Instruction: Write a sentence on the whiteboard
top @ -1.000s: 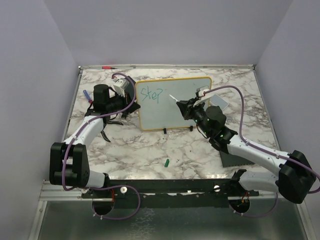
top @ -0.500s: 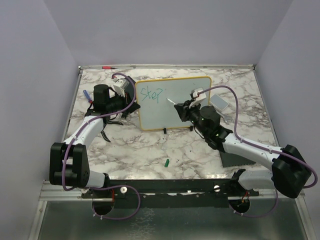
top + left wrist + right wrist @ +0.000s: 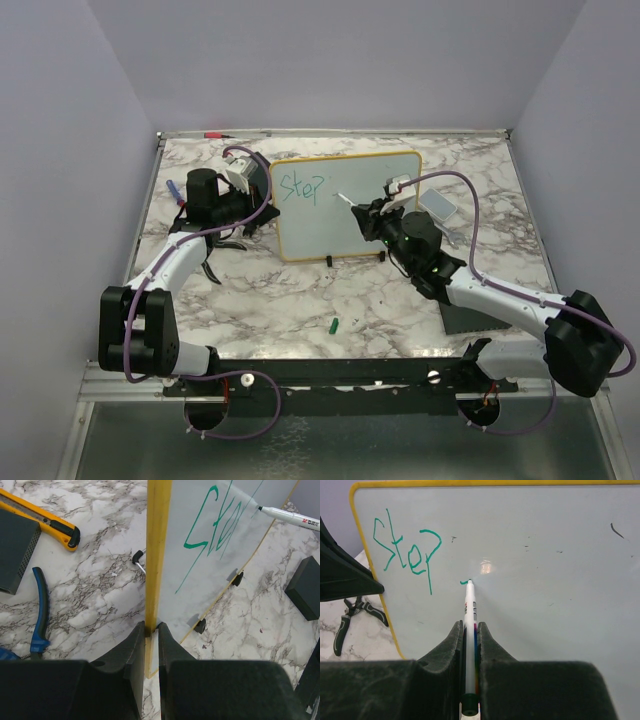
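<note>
whiteboard (image 3: 340,228): upright on its feet, far-centre of marble table (image 3: 300,300)
sentence (image 3: 407,552): green "Step" written, board's upper left
left gripper (image 3: 151,626): fingers clamped on whiteboard's yellow side frame
right gripper (image 3: 470,626): fingers squeezing marker (image 3: 469,610), tip touching board at small green stroke right of "Step"

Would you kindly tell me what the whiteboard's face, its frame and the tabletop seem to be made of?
The whiteboard looks like a glossy coated panel, judging by its glare spot. Its frame seems smooth yellow plastic, with rounded corners. The tabletop looks like veined marble, possibly printed laminate; the pictures cannot settle that.
</note>
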### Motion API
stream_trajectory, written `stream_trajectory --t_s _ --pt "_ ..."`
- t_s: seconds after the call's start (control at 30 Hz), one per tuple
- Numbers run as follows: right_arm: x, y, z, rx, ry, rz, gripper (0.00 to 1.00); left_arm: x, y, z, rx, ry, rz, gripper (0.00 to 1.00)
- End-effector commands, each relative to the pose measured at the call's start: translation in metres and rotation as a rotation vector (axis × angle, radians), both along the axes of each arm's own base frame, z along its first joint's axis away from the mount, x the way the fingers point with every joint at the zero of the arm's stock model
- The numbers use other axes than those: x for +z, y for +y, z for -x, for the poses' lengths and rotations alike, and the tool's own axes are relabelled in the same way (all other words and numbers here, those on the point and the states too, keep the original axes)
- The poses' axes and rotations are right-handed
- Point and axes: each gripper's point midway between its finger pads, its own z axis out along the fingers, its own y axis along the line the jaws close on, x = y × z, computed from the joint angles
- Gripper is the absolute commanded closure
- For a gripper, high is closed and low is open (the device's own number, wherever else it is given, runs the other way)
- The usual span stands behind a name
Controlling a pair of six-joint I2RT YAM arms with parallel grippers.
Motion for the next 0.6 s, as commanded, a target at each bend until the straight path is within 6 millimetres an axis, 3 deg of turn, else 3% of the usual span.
stream_trajectory --t_s 0.0,0.27,0.43,0.57 --pt "-0.006 -0.005 -0.003 -0.030 0.016 0.002 0.99 0.012 0.003 -0.002 0.017 -0.056 -0.006 1.00" --pt "-0.033 0.007 0.004 0.041 0.080 0.025 1.00 0.011 0.003 -0.002 0.017 -0.054 -0.005 1.00" --pt "-0.040 0.007 0.005 0.039 0.097 0.027 0.99 0.011 0.004 -0.003 0.018 -0.053 -0.006 1.00" --pt "-0.035 0.006 0.006 0.040 0.088 0.020 1.00 0.011 0.004 -0.003 0.019 -0.053 -0.007 1.00"
